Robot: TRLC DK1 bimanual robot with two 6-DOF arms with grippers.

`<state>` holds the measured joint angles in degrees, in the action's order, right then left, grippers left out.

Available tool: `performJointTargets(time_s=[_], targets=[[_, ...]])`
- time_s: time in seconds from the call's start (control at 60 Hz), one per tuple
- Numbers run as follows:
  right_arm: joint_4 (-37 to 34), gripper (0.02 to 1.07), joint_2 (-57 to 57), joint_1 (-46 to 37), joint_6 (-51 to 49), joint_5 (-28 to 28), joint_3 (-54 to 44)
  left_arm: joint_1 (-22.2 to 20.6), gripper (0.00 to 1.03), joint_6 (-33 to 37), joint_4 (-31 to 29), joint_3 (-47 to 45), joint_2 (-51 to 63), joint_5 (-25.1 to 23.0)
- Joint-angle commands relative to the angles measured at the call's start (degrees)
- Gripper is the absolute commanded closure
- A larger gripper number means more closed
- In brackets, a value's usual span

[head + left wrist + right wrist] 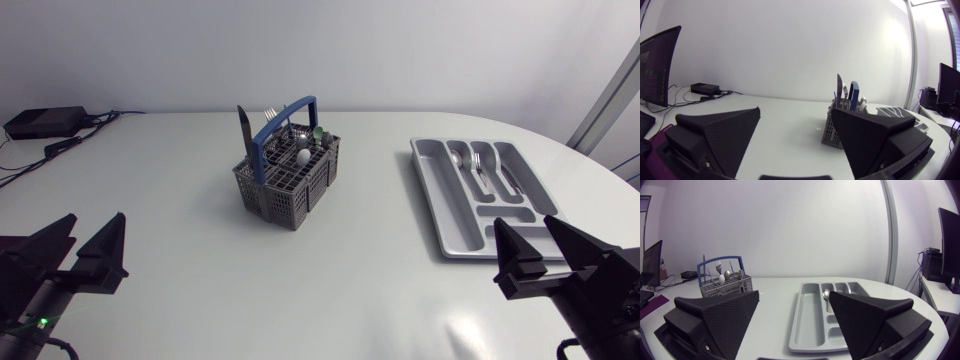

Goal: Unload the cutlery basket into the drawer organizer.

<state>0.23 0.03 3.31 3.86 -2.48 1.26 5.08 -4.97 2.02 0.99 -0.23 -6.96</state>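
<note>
Steel cutlery [270, 116], likely light, stiff and slick, upright in basket [285, 195] at frame centre, best pinched at protruding ends; organizer [440, 190] at right; left gripper [95, 220] and right gripper [523, 222] wide, empty, in lower corners.

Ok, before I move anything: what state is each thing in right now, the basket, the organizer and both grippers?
cutlery basket: upright on the table, handle up, loaded with cutlery.
drawer organizer: flat on the table, a spoon and a fork lying in it.
left gripper: open, holding nothing.
right gripper: open, holding nothing.
</note>
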Motion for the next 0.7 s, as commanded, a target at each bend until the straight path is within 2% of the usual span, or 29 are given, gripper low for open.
performJointTargets(time_s=[0.0, 0.417, 0.683], targets=[[-0.05, 0.06, -0.38, -0.15, 0.27, 0.81, -1.34, 0.28, 0.05, -1.44, 0.09, -1.26, -0.65, 0.46], [1.0, 0.06, -0.38, 0.47, 0.71, 1.78, -1.08, 0.28, 0.05, -1.18, 0.53, -0.2, -0.56, 1.51], [1.26, 0.06, 0.67, 1.96, -0.17, 2.3, 1.73, 0.28, 0.11, -1.0, 0.7, 4.54, 0.84, 1.78]])
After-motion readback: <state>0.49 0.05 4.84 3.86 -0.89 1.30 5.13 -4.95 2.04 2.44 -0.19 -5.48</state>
